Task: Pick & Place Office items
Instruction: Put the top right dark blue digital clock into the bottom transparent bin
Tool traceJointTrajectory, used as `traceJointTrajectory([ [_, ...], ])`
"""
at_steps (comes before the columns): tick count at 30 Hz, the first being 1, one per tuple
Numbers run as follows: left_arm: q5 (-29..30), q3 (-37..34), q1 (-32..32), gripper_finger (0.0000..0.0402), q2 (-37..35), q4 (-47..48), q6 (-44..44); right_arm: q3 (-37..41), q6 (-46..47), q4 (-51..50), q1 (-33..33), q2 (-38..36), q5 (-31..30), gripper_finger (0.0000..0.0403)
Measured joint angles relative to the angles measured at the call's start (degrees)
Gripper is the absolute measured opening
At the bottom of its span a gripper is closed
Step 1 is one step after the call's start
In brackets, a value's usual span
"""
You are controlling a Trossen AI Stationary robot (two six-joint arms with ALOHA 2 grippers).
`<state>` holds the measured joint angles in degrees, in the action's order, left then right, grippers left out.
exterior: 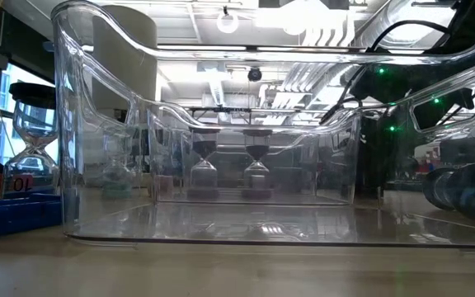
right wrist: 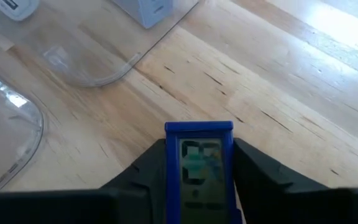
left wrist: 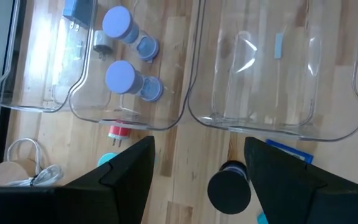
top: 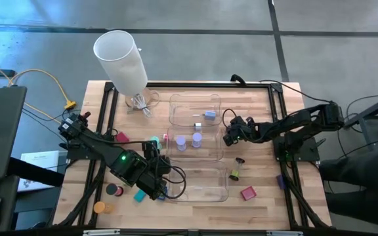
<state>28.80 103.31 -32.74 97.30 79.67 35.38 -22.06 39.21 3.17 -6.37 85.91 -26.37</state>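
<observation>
Legible markings: one item only.
"10" in dark digits on the clear foot of an hourglass [exterior: 31, 140], low view. The blue display device [right wrist: 199, 168] shows unreadable screen marks.

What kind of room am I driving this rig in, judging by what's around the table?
Probably a lab or workshop in an industrial-style building. The wooden table stands on a bare grey concrete floor, cables trail off its side, and the low view shows exposed ceiling ducts and lights behind the clear tray.
</observation>
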Motion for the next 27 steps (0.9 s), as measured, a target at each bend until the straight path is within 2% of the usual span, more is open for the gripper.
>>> traceJointTrajectory([
  [9, 0.0, 0.0, -0.01, 0.0239, 0.0, -0.05, 0.0, 0.02, -2.63, -0.14, 0.0, -0.09, -0.29, 0.0134],
  [15, 0.0, 0.0, -0.01, 0.0239, 0.0, -0.38, -0.02, 0.44, -4.04, -3.02, 1.67, -5.16, 0.61, 0.0134],
  [27, 0.0, 0.0, -0.01, 0.0239, 0.0, -2.14, -0.04, -7.46, -3.0, -26.53, 7.49, -19.43, -7.95, 0.0134],
])
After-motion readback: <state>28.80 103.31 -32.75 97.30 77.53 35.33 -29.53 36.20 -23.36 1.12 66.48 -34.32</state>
